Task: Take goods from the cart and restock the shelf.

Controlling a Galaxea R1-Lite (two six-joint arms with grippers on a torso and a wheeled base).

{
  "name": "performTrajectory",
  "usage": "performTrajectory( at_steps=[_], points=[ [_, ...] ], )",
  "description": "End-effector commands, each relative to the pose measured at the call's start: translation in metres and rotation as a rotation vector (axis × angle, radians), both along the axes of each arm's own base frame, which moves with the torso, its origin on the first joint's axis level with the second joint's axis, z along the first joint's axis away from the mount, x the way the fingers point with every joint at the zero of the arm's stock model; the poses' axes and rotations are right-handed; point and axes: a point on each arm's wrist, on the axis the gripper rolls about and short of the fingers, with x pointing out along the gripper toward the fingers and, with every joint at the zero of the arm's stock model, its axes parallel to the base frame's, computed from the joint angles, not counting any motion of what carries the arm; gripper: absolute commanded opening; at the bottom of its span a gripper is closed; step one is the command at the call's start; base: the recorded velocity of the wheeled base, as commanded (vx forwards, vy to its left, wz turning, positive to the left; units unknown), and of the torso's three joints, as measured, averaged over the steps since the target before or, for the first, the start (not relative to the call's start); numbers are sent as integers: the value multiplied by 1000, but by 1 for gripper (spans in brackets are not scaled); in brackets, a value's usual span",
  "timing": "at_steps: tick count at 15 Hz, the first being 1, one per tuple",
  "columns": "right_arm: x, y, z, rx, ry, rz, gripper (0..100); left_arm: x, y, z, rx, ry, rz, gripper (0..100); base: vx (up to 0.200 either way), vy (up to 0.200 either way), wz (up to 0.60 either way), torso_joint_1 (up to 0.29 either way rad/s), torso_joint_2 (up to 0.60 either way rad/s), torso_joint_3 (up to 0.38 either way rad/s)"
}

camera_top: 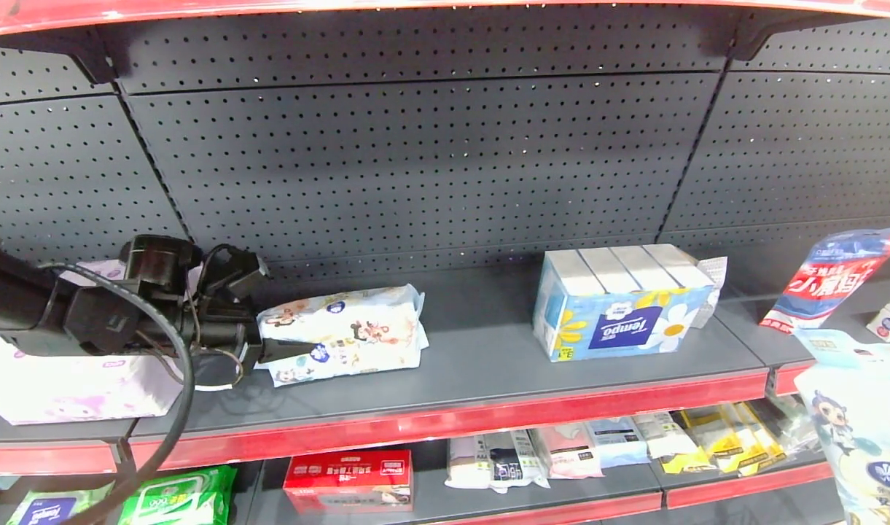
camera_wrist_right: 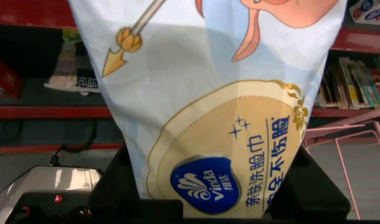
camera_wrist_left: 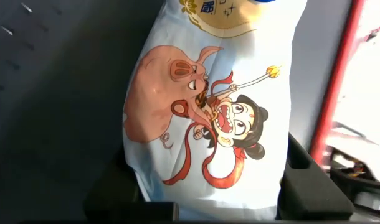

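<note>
**Clerk:** Item one, and its location?

**Me:** White soft plastic tissue pack with a cartoon print (camera_top: 350,332). It lies flat on the dark grey metal shelf with the red front lip (camera_top: 488,364), left of centre. My left tool (camera_top: 273,351) is closed on its near end, one finger on either side, with the wrapper touching both.

**Clerk:** Reason for that hold?

**Me:** My judgement is that I have just gripped the pack to shift it on the shelf. The shelf carries the weight, so the grip only has to shift the pack.

**Clerk:** Heading?

**Me:** The long axis runs along the shelf, roughly parallel with the red lip. The gripped end is toward my left. The free end points to my right, at the blue-and-white boxed tissue multipack with daisies (camera_top: 619,302), and is well apart from it. The printed face is up.

**Clerk:** Item two?

**Me:** Second white cartoon-printed soft pack (camera_wrist_right: 209,93). My right tool (camera_wrist_right: 209,202) is clamped on one narrow end, with the film pinched between the fingers. The pack is in the air off to my right, in front of the shelving, touching nothing else that I can see.

**Clerk:** Reason?

**Me:** Judged to be next in the queue, parked clear of the left arm's work.

**Clerk:** Axis?

**Me:** Straight out from the tool, roughly upright, with the free end uppermost as far as the head view shows.

**Clerk:** Neighbours?

**Me:** Pale pink-and-white soft pack (camera_top: 73,386), on the next bay beside my left arm.
</note>
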Motion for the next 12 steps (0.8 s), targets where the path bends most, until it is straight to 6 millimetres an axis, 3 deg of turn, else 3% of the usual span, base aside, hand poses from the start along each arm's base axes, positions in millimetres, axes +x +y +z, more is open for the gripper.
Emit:
performTrajectory(
  at_steps=[1,6,12],
  points=[
    [0,0,0,0,2,1,0,-14,-2,2,-18,17,-1,0,0,0,0,0,0,0],
    [-1,0,-4,-1,11,1,0,-27,-2,10,-33,26,12,0,0,0,0,0,0,0],
    [-1,0,-2,-2,2,-4,0,-34,-9,0,-45,-12,-24,0,0,0,0,0,0,0]
  ],
)
